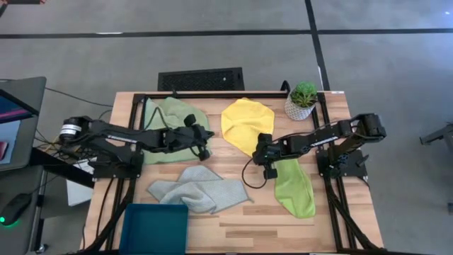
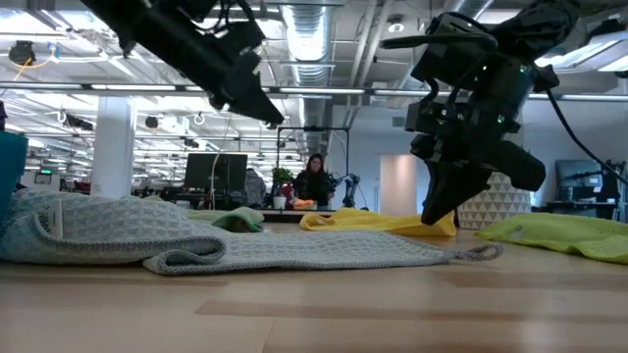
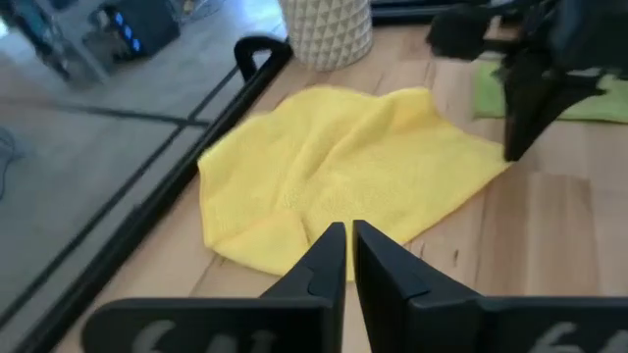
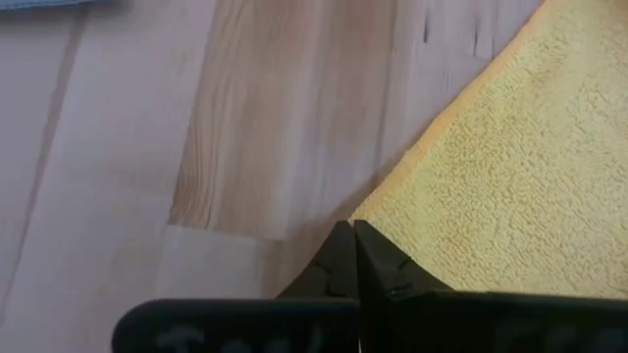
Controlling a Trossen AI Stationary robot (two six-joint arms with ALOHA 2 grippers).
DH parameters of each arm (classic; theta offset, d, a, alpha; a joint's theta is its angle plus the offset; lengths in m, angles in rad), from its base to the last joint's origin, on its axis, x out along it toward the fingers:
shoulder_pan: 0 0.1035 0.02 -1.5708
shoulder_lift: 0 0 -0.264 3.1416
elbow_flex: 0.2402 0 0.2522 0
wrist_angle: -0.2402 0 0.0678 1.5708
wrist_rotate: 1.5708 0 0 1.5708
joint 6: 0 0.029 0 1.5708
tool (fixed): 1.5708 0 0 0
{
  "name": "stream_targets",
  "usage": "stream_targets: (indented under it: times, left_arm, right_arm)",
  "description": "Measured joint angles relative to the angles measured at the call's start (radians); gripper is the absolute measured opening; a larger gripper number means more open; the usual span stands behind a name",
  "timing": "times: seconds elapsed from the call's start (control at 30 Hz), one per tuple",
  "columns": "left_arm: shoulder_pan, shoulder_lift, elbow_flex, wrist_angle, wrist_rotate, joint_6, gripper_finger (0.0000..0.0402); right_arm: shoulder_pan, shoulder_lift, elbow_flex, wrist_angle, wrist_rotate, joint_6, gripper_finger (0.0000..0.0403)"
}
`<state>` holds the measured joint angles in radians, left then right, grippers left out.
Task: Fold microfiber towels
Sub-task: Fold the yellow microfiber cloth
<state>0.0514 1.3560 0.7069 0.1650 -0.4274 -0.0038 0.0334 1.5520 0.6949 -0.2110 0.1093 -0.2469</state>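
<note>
**Three towels spread around the yellow one, both grippers closed**

Wooden tabletop [image 1: 233, 227] carrying everything, framed by black rails. Taking the yellow towel [image 1: 245, 125] as landmark, at the far middle of the tabletop, crumpled and lying flat.

Largest pieces first: sage green towel [image 1: 172, 129] to the left of the yellow towel, spread under the left arm. Lime green towel [image 1: 295, 188] at the near right of the yellow towel, long and narrow, its far end close to the yellow towel's near right corner. Pale grey-green towel [image 1: 198, 189] near and left of the yellow towel, rumpled with folds. Teal bin [image 1: 154, 228] nearer still, at the tabletop's front edge, in front of the grey-green towel.

Small potted plant [image 1: 302, 100] in a white patterned pot just right of the yellow towel's far side.

Left gripper [image 1: 203, 151] just left of the yellow towel, above the sage green towel's edge, fingers pressed together, holding nothing. Right gripper [image 1: 268, 172] at the yellow towel's near right corner, tips down at the cloth's edge, fingers shut; unclear whether any cloth is pinched between them.
</note>
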Motion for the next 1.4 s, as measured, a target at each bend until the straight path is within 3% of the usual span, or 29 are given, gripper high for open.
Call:
stream_targets:
  times: [0.27, 0.43, 0.7, 0.93, 1.23, 1.4]
  left_arm:
    - [0.008, 0.177, 0.142, 0.003, 0.001, 0.049, 0.0114]
    - [0.008, 0.338, 0.254, 0.000, -0.013, 0.068, 0.0144]
    - [0.027, 0.524, 0.385, -0.052, -0.164, 0.073, 0.0149]
    - [0.083, 0.563, 0.408, -0.134, -0.145, -0.047, 0.0149]
    - [0.122, 0.577, 0.407, -0.168, 0.001, -0.054, 0.0149]
    - [0.118, 0.595, 0.409, -0.135, 0.002, -0.030, 0.0149]
  right_arm:
    - [-0.001, 0.000, 0.002, 0.003, 0.000, 0.012, 0.0004]
    - [-0.001, -0.001, 0.002, 0.002, 0.000, 0.012, 0.0003]
    - [-0.001, -0.002, 0.002, -0.055, 0.000, 0.012, 0.0006]
    - [-0.001, -0.002, 0.002, -0.063, 0.000, 0.011, 0.0005]
    - [0.000, -0.002, 0.002, -0.065, 0.000, 0.011, 0.0005]
    - [0.000, -0.002, 0.002, -0.057, 0.000, 0.011, 0.0007]
